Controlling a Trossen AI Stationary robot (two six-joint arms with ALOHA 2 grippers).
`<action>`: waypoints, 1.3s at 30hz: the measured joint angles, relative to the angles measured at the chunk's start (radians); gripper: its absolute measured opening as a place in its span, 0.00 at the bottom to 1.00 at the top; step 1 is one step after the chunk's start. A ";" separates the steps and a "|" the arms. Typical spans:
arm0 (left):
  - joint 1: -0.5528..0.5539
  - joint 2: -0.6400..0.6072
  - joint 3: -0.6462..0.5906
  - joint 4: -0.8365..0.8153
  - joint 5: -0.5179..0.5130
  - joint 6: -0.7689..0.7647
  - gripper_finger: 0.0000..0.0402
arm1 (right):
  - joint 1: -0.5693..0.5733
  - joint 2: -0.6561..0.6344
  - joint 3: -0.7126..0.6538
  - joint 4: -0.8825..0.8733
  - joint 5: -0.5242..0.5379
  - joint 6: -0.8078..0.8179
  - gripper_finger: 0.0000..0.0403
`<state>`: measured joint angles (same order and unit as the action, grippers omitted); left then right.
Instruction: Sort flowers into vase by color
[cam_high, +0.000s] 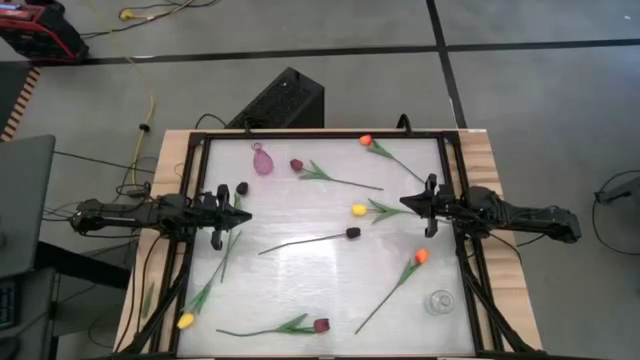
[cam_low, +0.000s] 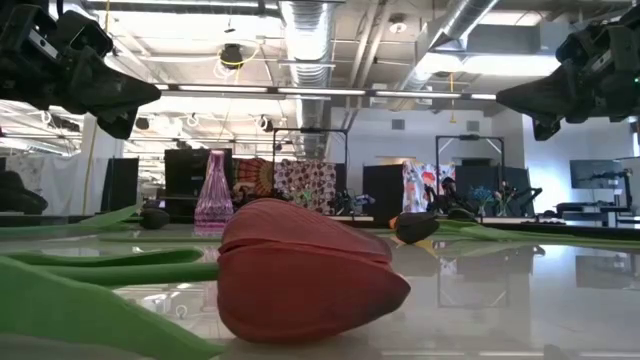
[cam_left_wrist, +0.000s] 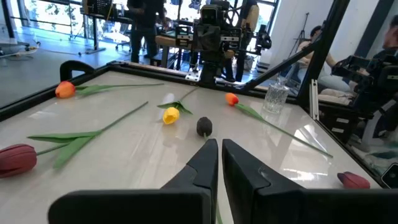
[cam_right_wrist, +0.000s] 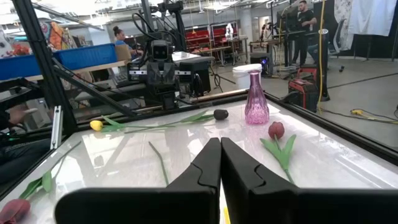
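Several artificial tulips lie flat on the white table top. Among them are an orange one, a dark red one, a yellow one, a dark-headed one, another orange one, a dark red one near the near edge and a yellow one. A pink vase stands at the far left and a clear glass vase at the near right. My left gripper hovers shut above the table's left side. My right gripper hovers shut above the right side, close to the yellow tulip.
A black frame runs around the table top. One more dark flower head lies just past my left gripper. The middle of the table between both grippers holds the dark-headed tulip. People and equipment stand in the room beyond.
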<state>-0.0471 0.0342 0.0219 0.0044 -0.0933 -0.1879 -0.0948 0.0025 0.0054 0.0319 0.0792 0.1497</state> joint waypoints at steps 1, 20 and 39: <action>0.000 0.000 0.000 0.000 0.000 0.000 0.03 | 0.000 0.000 0.000 0.000 0.000 0.000 0.09; 0.000 0.000 0.000 0.000 0.000 0.000 0.03 | 0.000 0.000 0.000 0.000 0.000 0.000 0.09; 0.001 0.005 0.000 0.018 -0.090 -0.094 0.03 | -0.012 0.042 0.054 0.025 -0.009 0.062 0.09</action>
<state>-0.0463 0.0391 0.0219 0.0225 -0.1832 -0.2822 -0.1066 0.0443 0.0598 0.0565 0.0703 0.2116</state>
